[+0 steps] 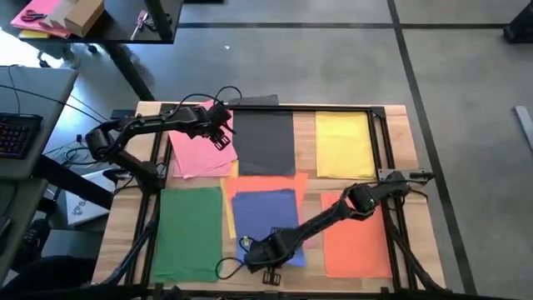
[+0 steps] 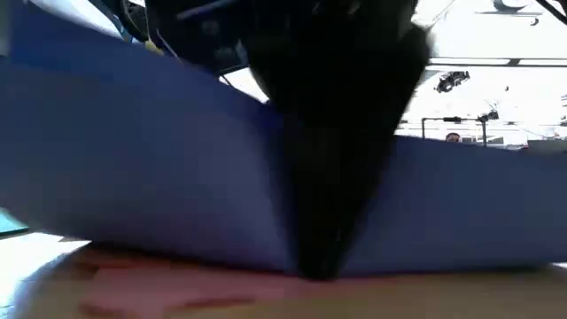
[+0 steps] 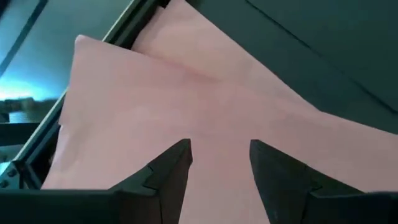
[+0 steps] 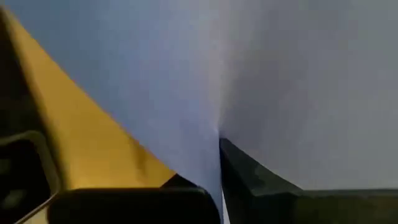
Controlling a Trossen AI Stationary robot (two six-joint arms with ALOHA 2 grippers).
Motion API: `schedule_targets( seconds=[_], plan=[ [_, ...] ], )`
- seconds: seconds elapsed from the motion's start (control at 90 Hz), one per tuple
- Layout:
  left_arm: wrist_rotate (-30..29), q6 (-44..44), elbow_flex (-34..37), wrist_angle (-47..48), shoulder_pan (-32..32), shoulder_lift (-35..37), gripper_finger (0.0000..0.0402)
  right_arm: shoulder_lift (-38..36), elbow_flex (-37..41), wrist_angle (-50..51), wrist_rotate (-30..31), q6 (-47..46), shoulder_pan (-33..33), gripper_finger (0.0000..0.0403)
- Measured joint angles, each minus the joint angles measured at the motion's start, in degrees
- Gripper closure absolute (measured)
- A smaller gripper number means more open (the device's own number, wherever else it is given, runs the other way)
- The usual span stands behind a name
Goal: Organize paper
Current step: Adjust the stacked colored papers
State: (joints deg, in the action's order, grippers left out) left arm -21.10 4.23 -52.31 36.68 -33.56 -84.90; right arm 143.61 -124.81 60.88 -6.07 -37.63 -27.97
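Between the right gripper's [image 1: 268,252] closed fingers the blue sheet's [image 1: 265,218] near edge is pinched, buckled upward; laying it flat is likely called for next. Under the left gripper [image 3: 219,155], open, lies the pink sheet [image 1: 196,150].

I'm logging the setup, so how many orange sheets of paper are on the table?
2, as far as shows. One orange sheet lies mid-table, partly under the blue sheet. The other orange sheet lies at the near right corner. More could hide under other sheets.

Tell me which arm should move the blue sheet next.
Right. The right gripper is already at the blue sheet's near edge, its fingers pinching it and lifting it off the table. The left gripper is open over the pink sheet.
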Motion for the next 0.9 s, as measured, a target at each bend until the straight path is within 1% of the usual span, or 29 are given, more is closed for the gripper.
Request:
schedule_targets(
  seconds=[0.111,0.211,0.333,0.433,0.533,0.644,0.711,0.822,0.856,0.9],
  plan=[
    [1.0,0.0,0.0,0.7,0.2,0.0,0.0245,0.0,0.0,0.0,0.3,-1.2,0.1,0.0393],
    [1.1,0.0,0.0,1.6,0.5,0.0,0.0245,0.0,0.0,-0.8,0.5,-1.5,0.1,0.0361],
    [1.1,0.0,0.0,3.0,0.7,0.1,0.0245,-0.2,-0.2,-2.6,-3.8,-1.9,0.1,0.0296],
    [1.2,0.0,0.0,4.2,0.6,0.7,0.0245,-0.3,-2.6,-1.1,-6.6,-2.7,0.1,0.0237],
    [1.4,-1.2,0.0,5.8,0.6,1.3,0.0245,-0.6,-6.7,3.2,-6.9,-1.9,0.1,0.0182],
    [1.4,-1.4,0.0,6.8,0.6,1.4,0.0245,-0.7,-10.2,5.7,-6.0,0.1,0.1,0.0133],
    [1.4,-1.4,0.0,7.2,0.6,1.4,0.0245,-0.9,-10.1,5.4,-7.9,0.4,0.2,0.0111],
    [1.2,-1.7,0.0,7.3,0.6,1.4,0.0245,-1.1,-10.1,6.6,-14.1,2.6,0.5,0.0089],
    [1.2,-1.8,0.0,7.3,0.6,1.4,0.0245,-1.4,-10.1,6.8,-13.8,3.2,0.6,0.0086],
    [1.2,-1.9,0.0,7.5,0.6,1.4,0.0245,-1.9,-10.1,8.4,-10.5,3.8,1.0,0.0086]
  ],
)
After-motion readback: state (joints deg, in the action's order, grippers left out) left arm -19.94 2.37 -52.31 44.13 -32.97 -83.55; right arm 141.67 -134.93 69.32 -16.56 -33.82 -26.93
